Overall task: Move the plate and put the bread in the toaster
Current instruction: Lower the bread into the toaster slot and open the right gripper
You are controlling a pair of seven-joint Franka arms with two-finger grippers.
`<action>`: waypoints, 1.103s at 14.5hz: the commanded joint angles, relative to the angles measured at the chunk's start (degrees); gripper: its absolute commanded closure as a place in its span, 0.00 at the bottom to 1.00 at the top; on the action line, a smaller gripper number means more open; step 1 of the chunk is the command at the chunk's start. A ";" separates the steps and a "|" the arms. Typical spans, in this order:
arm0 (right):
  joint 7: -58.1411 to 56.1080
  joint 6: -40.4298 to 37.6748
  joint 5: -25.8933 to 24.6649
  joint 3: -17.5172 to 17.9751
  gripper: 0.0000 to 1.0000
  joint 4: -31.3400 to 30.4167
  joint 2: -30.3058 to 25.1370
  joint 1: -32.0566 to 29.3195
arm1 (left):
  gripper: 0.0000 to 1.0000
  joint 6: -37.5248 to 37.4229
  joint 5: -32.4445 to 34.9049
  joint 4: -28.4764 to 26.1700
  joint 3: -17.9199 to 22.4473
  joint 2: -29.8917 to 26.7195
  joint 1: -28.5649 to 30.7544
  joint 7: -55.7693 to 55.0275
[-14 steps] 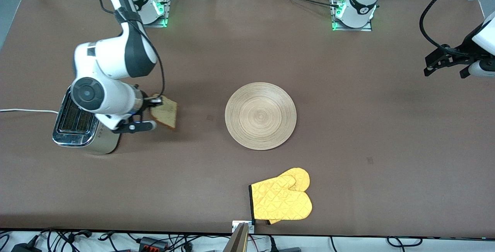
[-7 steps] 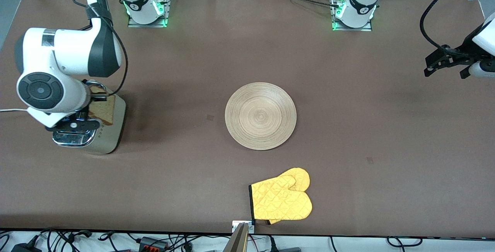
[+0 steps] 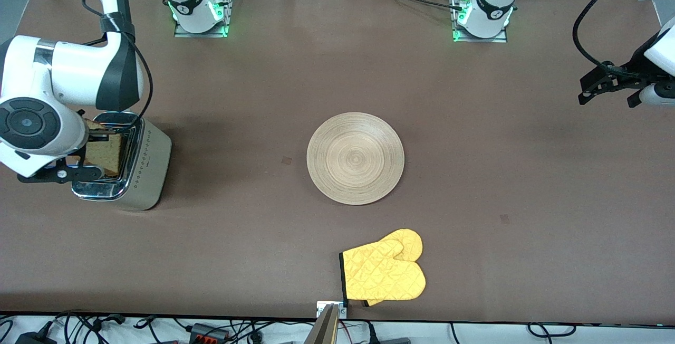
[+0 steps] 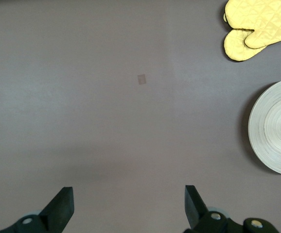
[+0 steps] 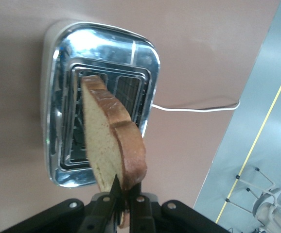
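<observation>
Right gripper pinched the bread on its edge over the toaster, so it could slide in. Left gripper waited open over the table's end.

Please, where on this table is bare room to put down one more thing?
Bare table lies between the plate and the left arm's end, under the waiting, open left end effector. Also between toaster and plate. Crowded: over the toaster, where the right end effector holds the bread, and by the oven mitt.
</observation>
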 commanded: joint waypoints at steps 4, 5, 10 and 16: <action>-0.64 -0.57 4.75 -0.68 1.00 0.90 1.41 -1.50 | 0.00 0.05 -0.26 1.16 -0.50 0.56 0.04 -0.10; -0.46 -0.66 6.06 -0.68 1.00 0.64 1.50 -1.41 | 0.00 0.05 -0.26 1.16 -0.50 0.56 0.04 -0.11; 0.68 -0.57 9.31 -0.68 1.00 0.20 2.81 -1.58 | 0.00 0.05 -0.26 1.51 -0.50 0.56 -0.31 -0.02; -0.11 0.13 11.50 -0.59 1.00 0.11 4.31 -3.07 | 0.00 0.05 -0.26 1.59 -0.50 0.65 -0.40 0.16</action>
